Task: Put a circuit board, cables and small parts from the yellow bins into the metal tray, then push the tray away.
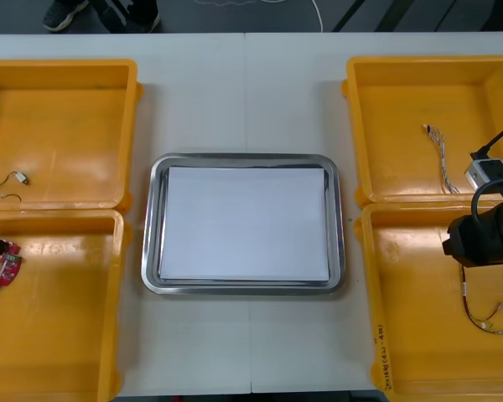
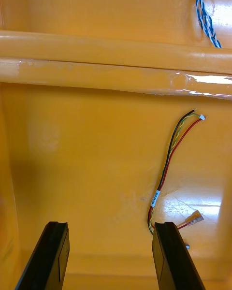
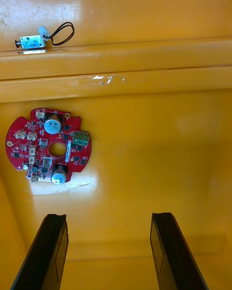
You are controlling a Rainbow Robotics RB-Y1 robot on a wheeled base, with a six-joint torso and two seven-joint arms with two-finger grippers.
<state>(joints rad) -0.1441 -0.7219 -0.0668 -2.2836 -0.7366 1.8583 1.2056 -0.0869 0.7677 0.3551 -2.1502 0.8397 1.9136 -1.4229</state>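
The metal tray (image 1: 150, 251), white inside, lies at the table's centre between the yellow bins. A round red circuit board (image 3: 48, 145) (image 1: 2, 272) lies flat in the near-left bin (image 1: 67, 335). My left gripper (image 3: 111, 253) hovers open over that bin's floor, the board ahead of and beside its left finger. My right gripper (image 2: 111, 258) hangs open in the near-right bin (image 1: 419, 352). A red and yellow cable (image 2: 169, 169) (image 1: 478, 310) lies there, its lower part beneath the right finger (image 2: 171, 256). Nothing sits between either pair of fingers.
A small metal part with a black wire (image 3: 31, 42) (image 1: 17, 177) lies in the far-left bin (image 1: 67, 126). A twisted blue and white cable (image 2: 205, 14) (image 1: 443, 159) lies in the far-right bin (image 1: 402, 100). Bin walls cross ahead of both grippers. Shoes show beyond the table's far edge.
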